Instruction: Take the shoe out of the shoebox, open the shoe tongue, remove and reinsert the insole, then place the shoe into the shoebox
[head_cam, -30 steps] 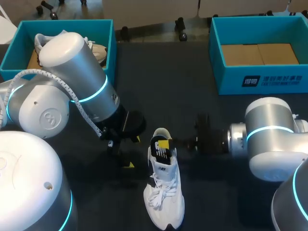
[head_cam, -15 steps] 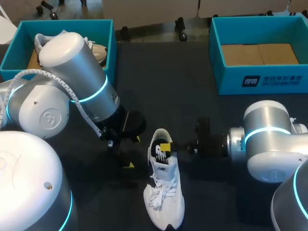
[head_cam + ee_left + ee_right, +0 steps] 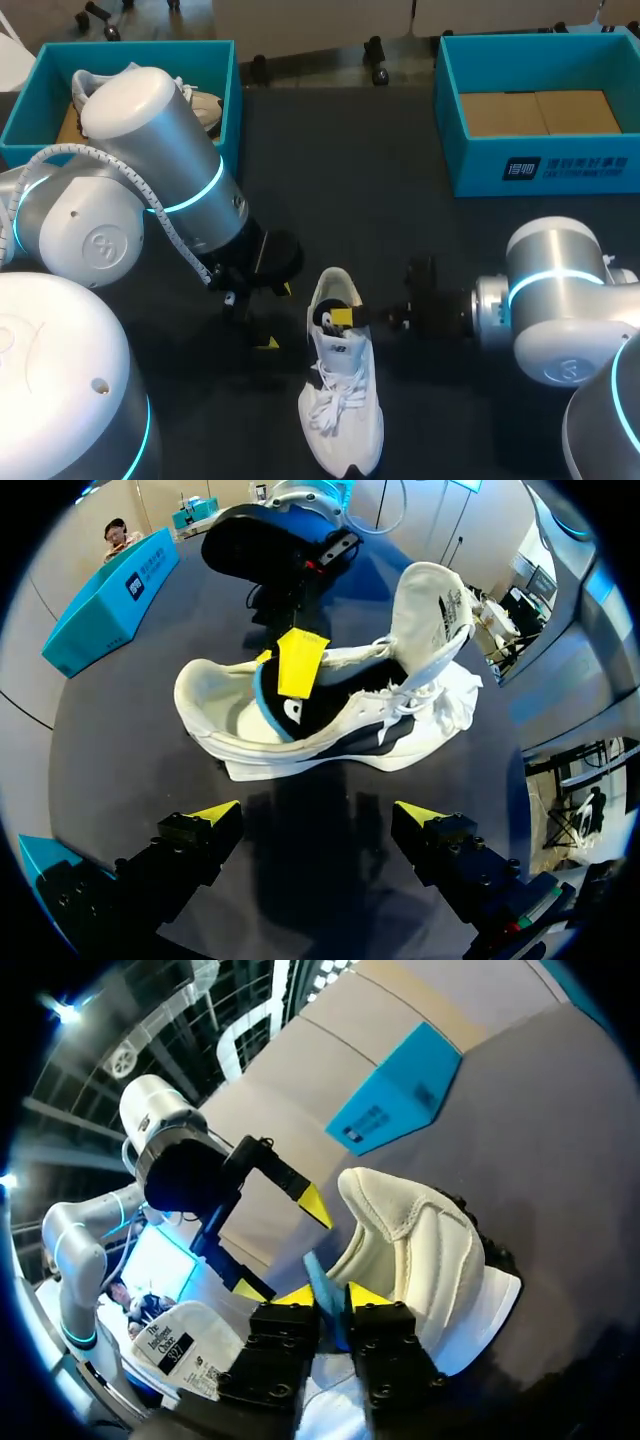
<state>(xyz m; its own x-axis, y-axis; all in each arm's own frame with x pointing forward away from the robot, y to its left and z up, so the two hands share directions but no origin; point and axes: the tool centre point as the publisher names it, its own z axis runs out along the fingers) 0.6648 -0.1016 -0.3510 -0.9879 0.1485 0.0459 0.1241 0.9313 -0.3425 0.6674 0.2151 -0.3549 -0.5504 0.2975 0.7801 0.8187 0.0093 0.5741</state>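
A white shoe (image 3: 340,390) lies on the dark table, toe toward the front edge. Seen from the left wrist, the shoe (image 3: 330,720) stands upright on its sole with its tongue (image 3: 432,605) folded back. My right gripper (image 3: 340,318) reaches into the shoe's heel opening from the right. In the right wrist view its fingertips (image 3: 330,1295) are shut on a thin blue-edged insole (image 3: 318,1278). Beside the shoe's heel, on its left, my left gripper (image 3: 275,318) stands open, nothing between its fingers (image 3: 318,815).
A teal shoebox (image 3: 228,95) at the back left holds another white shoe (image 3: 203,108). A second teal box (image 3: 450,110) at the back right shows only its cardboard floor. My left arm's big links fill the left side of the table.
My right gripper has sunk a little into the heel opening, and the dark insole that stuck up from the shoe now sits lower inside. The left arm has stayed put.
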